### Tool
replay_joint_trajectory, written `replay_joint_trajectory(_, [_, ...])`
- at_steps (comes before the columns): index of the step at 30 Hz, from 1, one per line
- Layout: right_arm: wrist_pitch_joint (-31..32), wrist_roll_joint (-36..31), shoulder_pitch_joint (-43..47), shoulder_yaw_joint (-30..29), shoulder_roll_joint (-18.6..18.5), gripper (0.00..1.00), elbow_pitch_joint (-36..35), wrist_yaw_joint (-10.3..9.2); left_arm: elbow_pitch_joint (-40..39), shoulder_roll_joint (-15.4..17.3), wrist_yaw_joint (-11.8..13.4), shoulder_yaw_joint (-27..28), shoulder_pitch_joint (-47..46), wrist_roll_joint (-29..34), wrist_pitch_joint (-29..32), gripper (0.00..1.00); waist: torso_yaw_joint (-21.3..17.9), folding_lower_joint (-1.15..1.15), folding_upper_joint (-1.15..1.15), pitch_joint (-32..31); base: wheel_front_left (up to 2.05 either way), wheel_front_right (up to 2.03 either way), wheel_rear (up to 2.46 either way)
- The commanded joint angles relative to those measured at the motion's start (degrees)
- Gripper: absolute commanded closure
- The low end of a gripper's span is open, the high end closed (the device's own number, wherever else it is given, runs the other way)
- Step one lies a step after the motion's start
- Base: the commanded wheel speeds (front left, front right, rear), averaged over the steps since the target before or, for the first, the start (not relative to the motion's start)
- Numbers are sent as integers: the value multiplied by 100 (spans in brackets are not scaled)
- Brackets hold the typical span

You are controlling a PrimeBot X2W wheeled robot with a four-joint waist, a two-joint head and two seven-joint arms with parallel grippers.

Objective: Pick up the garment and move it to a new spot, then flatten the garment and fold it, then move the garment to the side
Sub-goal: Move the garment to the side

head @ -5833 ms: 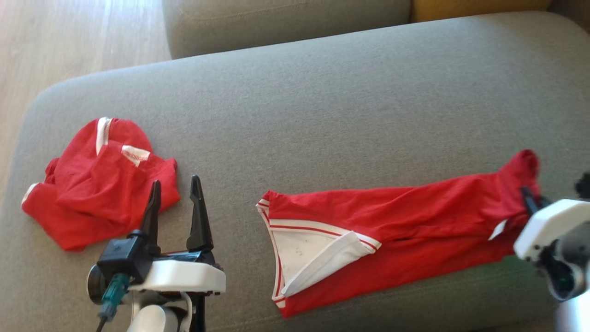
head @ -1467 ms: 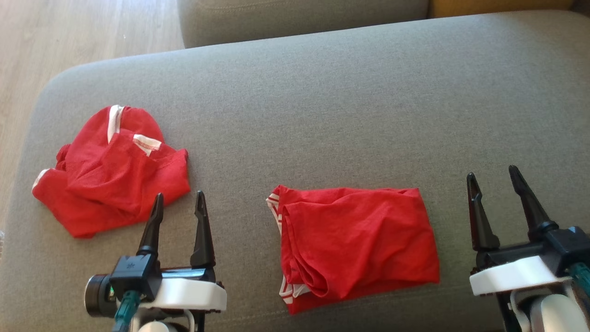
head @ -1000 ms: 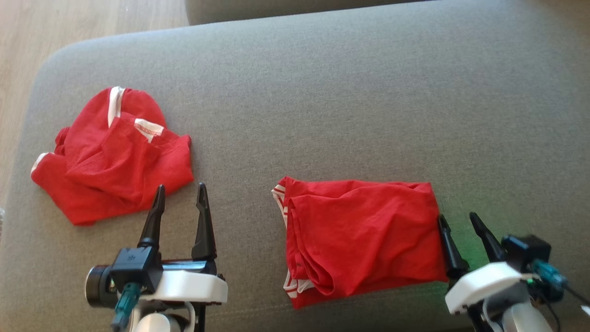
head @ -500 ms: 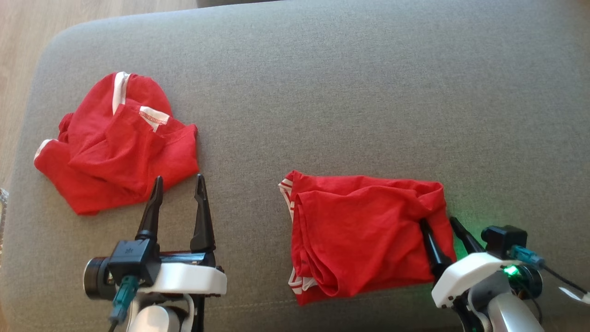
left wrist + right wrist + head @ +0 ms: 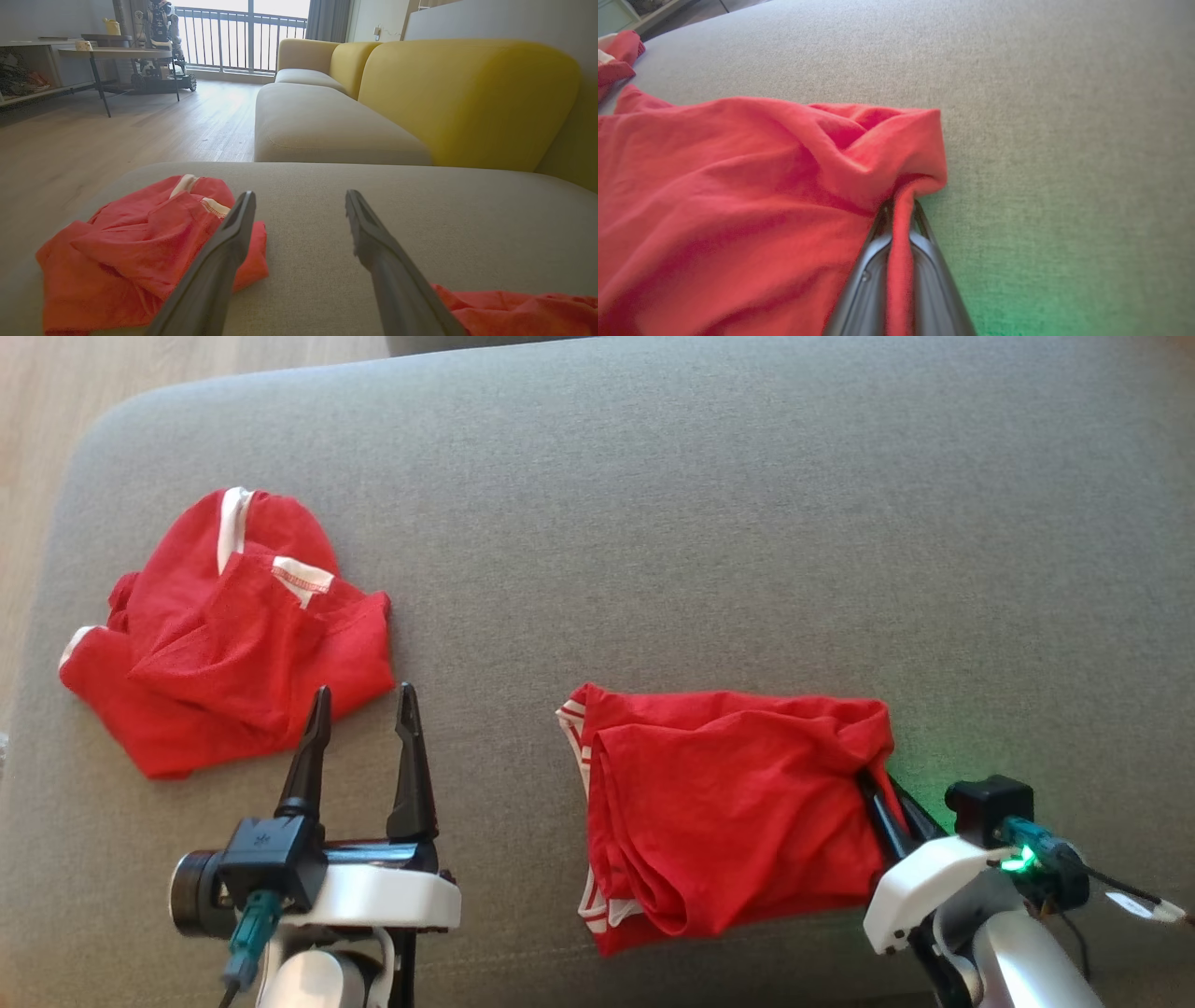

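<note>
A folded red garment [image 5: 728,812] with white trim at its left edge lies on the grey cushion [image 5: 672,523], right of centre. My right gripper [image 5: 876,782] is shut on the garment's right edge; in the right wrist view a fold of red cloth [image 5: 899,242] is pinched between the two fingers of the right gripper [image 5: 901,207]. My left gripper [image 5: 359,695] stands open above the cushion at the lower left, holding nothing. The left gripper [image 5: 299,196] shows wide apart in its own wrist view, with a corner of the garment [image 5: 514,308] at the lower right.
A second, crumpled red garment [image 5: 224,635] with white stripes lies at the cushion's left end, just beyond the left fingertips [image 5: 140,242]. Wooden floor [image 5: 37,429] runs past the cushion's left edge. A yellow-backed sofa [image 5: 467,93] stands behind.
My right gripper slid in against the folded garment's right edge and closed on it, bunching the cloth there. The left gripper has stayed open and still. The head camera shifted slightly.
</note>
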Motion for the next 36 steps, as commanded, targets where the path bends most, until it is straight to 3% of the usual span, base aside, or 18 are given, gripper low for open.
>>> replay_joint_trajectory(1, [-76, -228, -240, 111, -159, 100, -217, -3, -233, -12, -29, 131, -246, 1, -31, 0, -49, 0, 0, 4, 0, 0, 0])
replay_joint_trajectory(6, [-2, -616, -524, 265, -517, 100, -518, -3, -334, -12, -63, 48, -325, 61, -31, 0, -274, 0, 0, 107, 0, 0, 0])
replay_joint_trajectory(12, [250, -627, -1216, 634, -1141, 100, -802, -3, -469, -12, -255, -2, -545, 311, -31, 0, -738, 0, 0, 574, 0, 0, 0])
replay_joint_trajectory(16, [382, -456, -1773, 781, -1622, 100, -749, -3, -546, 35, -578, -121, -835, 565, -31, 0, -1058, 0, 0, 1066, 0, 0, 0])
replay_joint_trajectory(19, [423, -225, -2212, 777, -1887, 100, -631, -3, -566, 259, -936, -331, -1089, 779, -31, 0, -1290, 0, 0, 1496, 0, 0, 0])
replay_joint_trajectory(25, [346, -161, -2834, 563, -2287, 100, -354, -3, -615, 634, -1342, -516, -1443, 938, -31, 0, -1667, 0, 0, 2050, 0, 0, 0])
replay_joint_trajectory(30, [263, -169, -3271, -53, -2313, 100, -85, -3, -705, 778, -1583, -663, -1864, 935, -31, 0, -1937, 0, 0, 2340, 0, 0, 0])
replay_joint_trajectory(36, [161, -253, -3444, -55, -2293, 100, -83, -3, -785, 802, -1661, -782, -2324, 979, -31, 0, -2017, 0, 0, 2434, 0, 0, 0])
